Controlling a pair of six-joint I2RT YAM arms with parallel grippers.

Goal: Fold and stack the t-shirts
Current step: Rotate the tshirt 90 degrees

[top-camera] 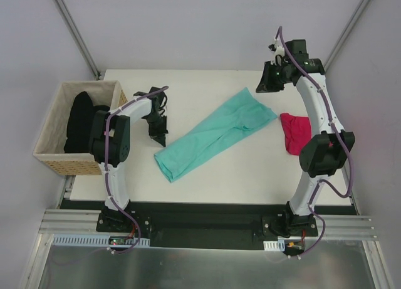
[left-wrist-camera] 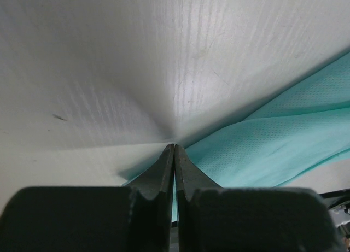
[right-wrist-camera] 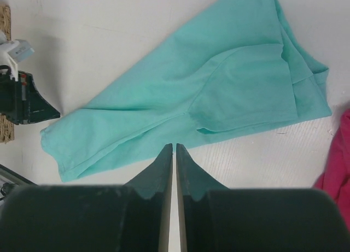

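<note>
The teal-green t-shirt [top-camera: 213, 135] lies as a long narrow strip slanting across the white table [top-camera: 250, 176]. My left gripper [top-camera: 160, 135] is low at the strip's near-left end. Its jaws [left-wrist-camera: 174, 146] are shut, with the teal cloth [left-wrist-camera: 284, 132] just beside and under the tips and none seen pinched between them. My right gripper [top-camera: 268, 82] hangs above the far-right end, shut with only a thin slit and nothing in it [right-wrist-camera: 175, 145]. From there most of the teal shirt [right-wrist-camera: 208, 93] shows below. A magenta-pink t-shirt [top-camera: 294, 131] lies bunched at the right. Black t-shirts [top-camera: 81, 123] fill the basket.
The tan woven basket [top-camera: 50, 157] stands off the table's left edge, beside the left arm. The pink cloth [right-wrist-camera: 336, 175] shows at the right edge of the right wrist view. Grey walls close in the back and sides.
</note>
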